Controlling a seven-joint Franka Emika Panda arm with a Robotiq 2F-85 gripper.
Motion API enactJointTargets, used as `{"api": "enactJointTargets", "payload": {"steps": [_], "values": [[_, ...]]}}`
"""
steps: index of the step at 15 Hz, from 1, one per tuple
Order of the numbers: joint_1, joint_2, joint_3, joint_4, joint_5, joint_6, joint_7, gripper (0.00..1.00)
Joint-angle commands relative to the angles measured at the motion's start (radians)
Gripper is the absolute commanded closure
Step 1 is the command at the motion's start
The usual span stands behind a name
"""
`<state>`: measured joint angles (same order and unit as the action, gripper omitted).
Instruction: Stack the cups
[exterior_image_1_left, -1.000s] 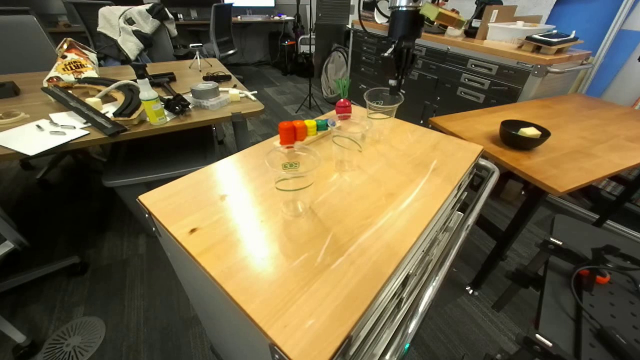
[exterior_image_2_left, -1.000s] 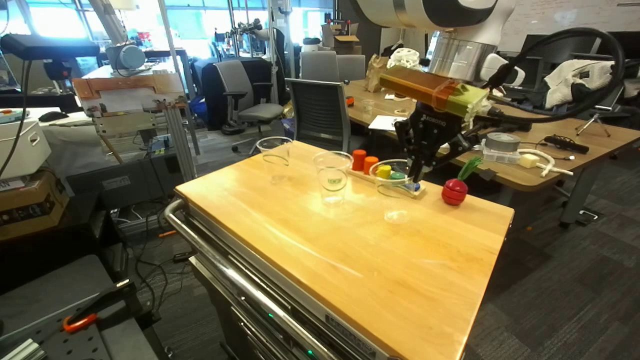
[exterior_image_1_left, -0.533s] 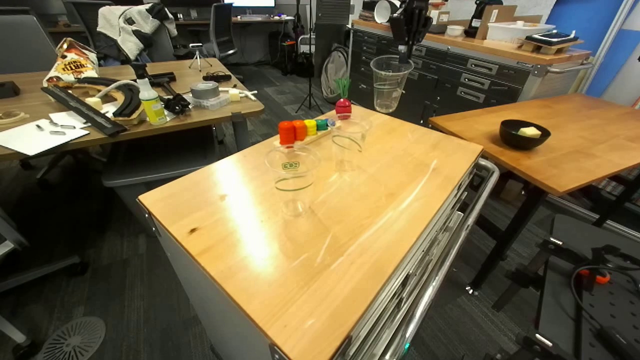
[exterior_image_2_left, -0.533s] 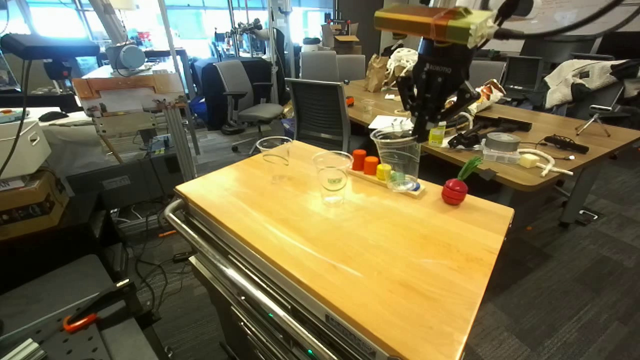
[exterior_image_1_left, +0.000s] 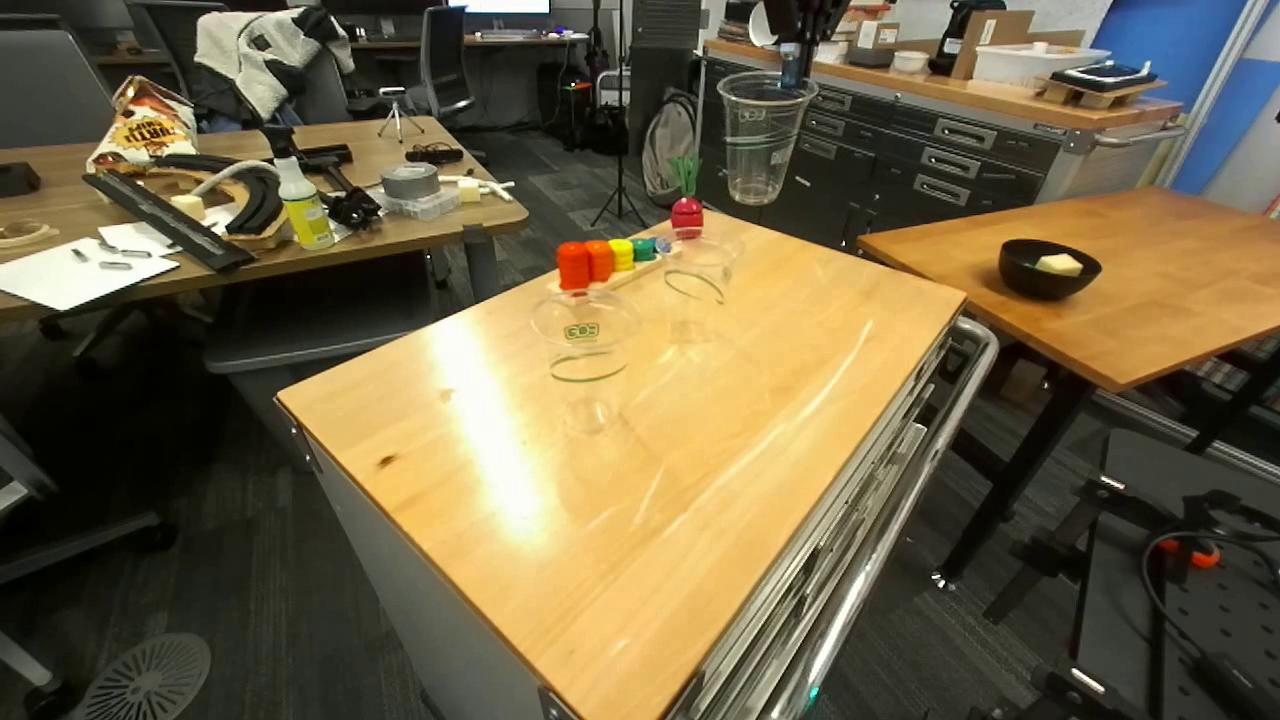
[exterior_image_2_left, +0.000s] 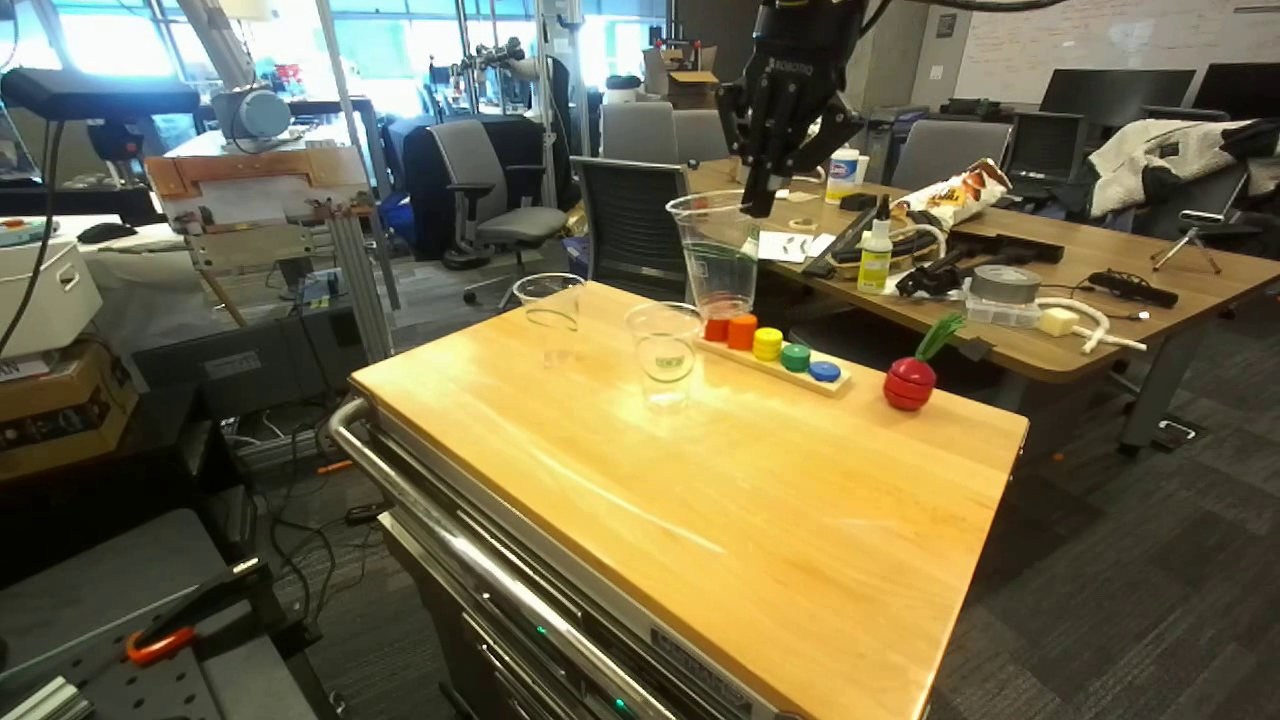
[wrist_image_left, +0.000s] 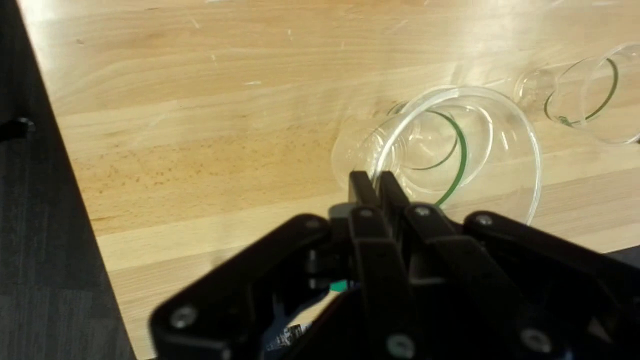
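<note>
Exterior view | 1 tool (exterior_image_2_left: 763, 200) clamped on 1 cup (exterior_image_2_left: 718, 250) (aloft) | 2 other cups (exterior_image_2_left: 667, 358) (exterior_image_2_left: 552, 320) on tbl (exterior_image_2_left: 600, 450)

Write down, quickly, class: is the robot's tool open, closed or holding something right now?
Tool: closed, holding a clear cup by its rim.

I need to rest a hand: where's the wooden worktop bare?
Bare: between the two standing cups and the metal handle, and from the red radish to that handle. Crowded: around the coloured discs, cups near, a third cup held aloft.
</note>
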<state>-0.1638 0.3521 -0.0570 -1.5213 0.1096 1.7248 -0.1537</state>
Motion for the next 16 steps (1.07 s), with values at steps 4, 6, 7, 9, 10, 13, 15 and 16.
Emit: {"api": "enactJointTargets", "payload": {"steps": [4, 6, 7, 9, 10, 13, 15, 16], "values": [[0.041, 0.026, 0.028, 0.017, 0.03, -0.031, 0.005, 0.98], [0.05, 0.031, 0.039, 0.016, 0.039, -0.028, -0.002, 0.98], [0.055, 0.034, 0.042, 0.015, 0.037, -0.026, -0.002, 0.98], [0.058, 0.038, 0.045, 0.01, 0.034, -0.019, -0.006, 0.98], [0.06, 0.04, 0.044, 0.006, 0.029, -0.012, -0.007, 0.97], [0.053, 0.046, 0.046, -0.004, 0.04, -0.001, -0.031, 0.97], [0.044, 0.054, 0.051, -0.003, 0.065, 0.001, -0.054, 0.97], [0.04, 0.06, 0.053, 0.001, 0.081, -0.001, -0.065, 0.97]]}}
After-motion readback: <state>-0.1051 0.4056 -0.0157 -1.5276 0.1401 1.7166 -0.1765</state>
